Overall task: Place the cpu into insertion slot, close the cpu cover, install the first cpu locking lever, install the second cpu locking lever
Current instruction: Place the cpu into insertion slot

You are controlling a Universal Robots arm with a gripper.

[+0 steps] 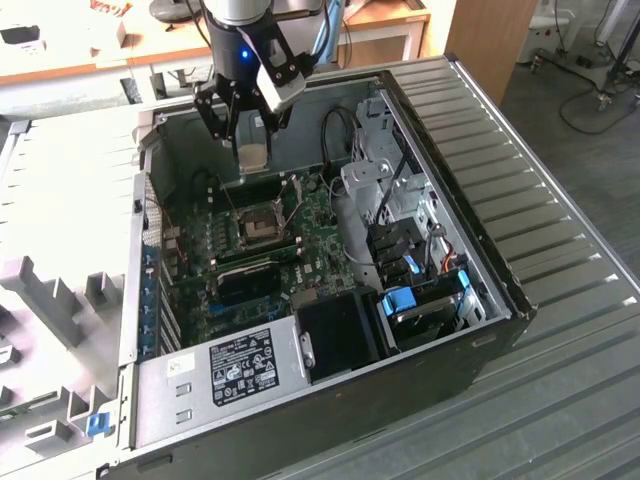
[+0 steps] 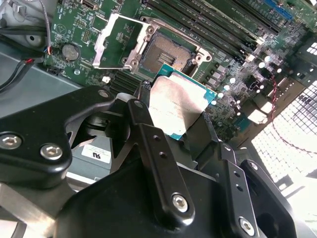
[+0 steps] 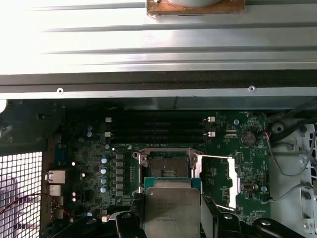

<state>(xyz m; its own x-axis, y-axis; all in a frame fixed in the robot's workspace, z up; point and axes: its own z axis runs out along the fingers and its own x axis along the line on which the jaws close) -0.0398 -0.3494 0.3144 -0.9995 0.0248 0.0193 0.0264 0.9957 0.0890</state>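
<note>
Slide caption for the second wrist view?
Gripper holding the cpu near the empty insertion slot, cpu cover flipped open.

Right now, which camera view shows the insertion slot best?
The second wrist view: nearly the whole insertion slot shows, close, beside the held cpu. In the first wrist view the cpu hides one edge of it. The exterior view shows it from far off.

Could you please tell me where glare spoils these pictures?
First wrist view: the ribbed panel washes out white at one corner; second wrist view: the mesh wall is blown out, the cpu gleams; exterior view: the table at the left washes out white.
</note>
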